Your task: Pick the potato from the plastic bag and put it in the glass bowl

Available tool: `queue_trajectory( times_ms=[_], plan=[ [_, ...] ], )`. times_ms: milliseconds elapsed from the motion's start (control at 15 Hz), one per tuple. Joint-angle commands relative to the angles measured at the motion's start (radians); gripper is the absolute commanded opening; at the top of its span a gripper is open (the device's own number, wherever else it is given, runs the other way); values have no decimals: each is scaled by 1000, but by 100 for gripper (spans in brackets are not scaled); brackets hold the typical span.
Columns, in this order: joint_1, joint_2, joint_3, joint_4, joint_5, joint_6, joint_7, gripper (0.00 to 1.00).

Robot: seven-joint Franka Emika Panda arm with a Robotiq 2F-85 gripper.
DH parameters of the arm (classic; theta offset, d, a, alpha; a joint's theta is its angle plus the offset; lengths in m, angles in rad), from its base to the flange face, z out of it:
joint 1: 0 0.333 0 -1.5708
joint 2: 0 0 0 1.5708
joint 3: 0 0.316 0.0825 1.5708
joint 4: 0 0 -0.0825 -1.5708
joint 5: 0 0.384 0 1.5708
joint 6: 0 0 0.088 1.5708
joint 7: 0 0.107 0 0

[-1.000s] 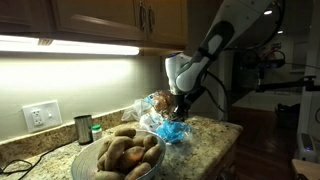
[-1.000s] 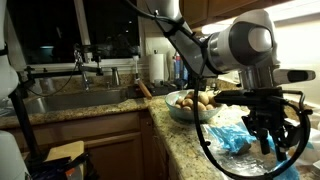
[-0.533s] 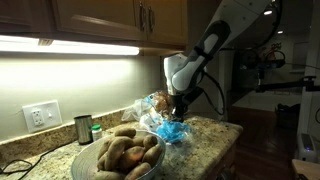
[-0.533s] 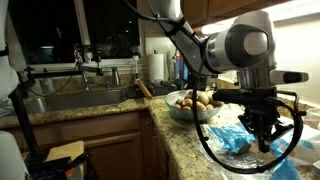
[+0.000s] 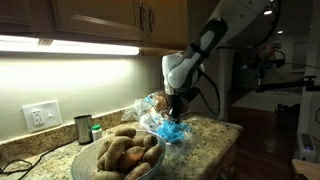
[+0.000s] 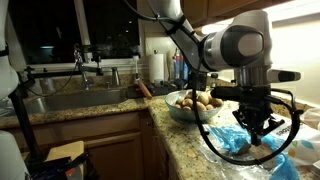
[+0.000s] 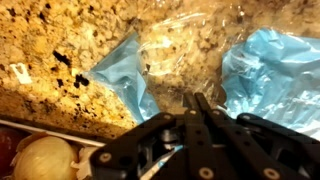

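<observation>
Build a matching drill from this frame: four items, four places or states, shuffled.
Items:
1 plastic bag
2 glass bowl
3 metal cup
4 gripper

Places or states:
a heaped with potatoes
b by the wall outlet
c poised over the plastic bag
d crinkled, with blue patches

Pairs: 1-d, 2-a, 3-b, 4-c

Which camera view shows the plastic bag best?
The wrist view: the plastic bag fills much of the picture, showing crinkled clear film and blue patches. In one exterior view the bag is small and partly hidden.
</observation>
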Motion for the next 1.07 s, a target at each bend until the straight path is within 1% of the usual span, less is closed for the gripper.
queue_trajectory(
  times_ms=[0,467,1000],
  plan=[
    [-12,7,11,15,30,-27,-54,6],
    [-16,4,19,6,51,-20,-96,6],
    [-39,-4,46,-4,125,-23,-194,7]
  ],
)
